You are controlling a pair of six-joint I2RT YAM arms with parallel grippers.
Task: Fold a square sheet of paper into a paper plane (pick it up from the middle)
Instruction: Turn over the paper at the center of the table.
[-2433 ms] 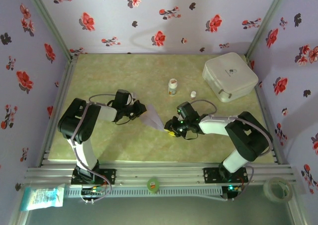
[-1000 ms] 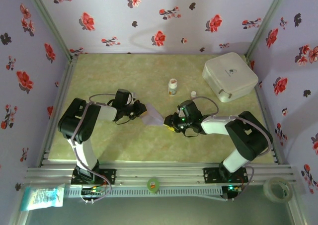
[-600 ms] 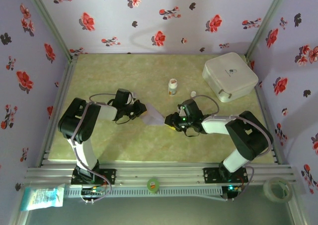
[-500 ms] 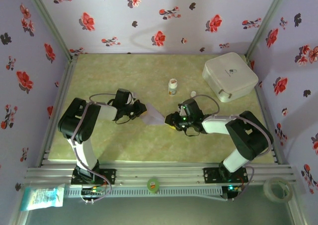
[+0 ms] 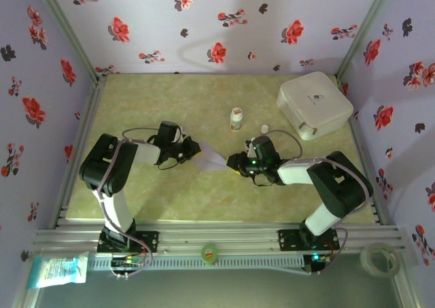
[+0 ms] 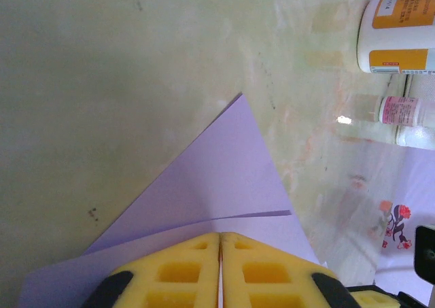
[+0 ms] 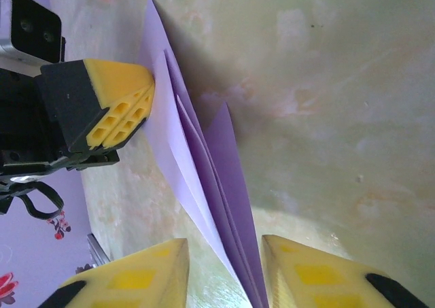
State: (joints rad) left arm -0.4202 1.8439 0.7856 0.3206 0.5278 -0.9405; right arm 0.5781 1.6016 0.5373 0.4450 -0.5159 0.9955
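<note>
Nothing here can actually be read. In the left wrist view, at two o'clock, the white bottle (image 6: pixel 401 29) wears an orange-and-white label whose fine print is too small to make out. The little bottle (image 6: pixel 401 111) just beneath has a pink label, equally blurred. From above, the white box (image 5: pixel 314 104) at two o'clock on the bench (image 5: pixel 170 104) bears a small dark mark, illegible. The packet (image 5: pixel 58 269) at seven o'clock carries unreadable blue print.

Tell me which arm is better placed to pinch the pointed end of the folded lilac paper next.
Right, probably. The right gripper stands open astride the narrow end of the folded lilac paper; the left gripper is shut on its wide end, anchoring it.
</note>
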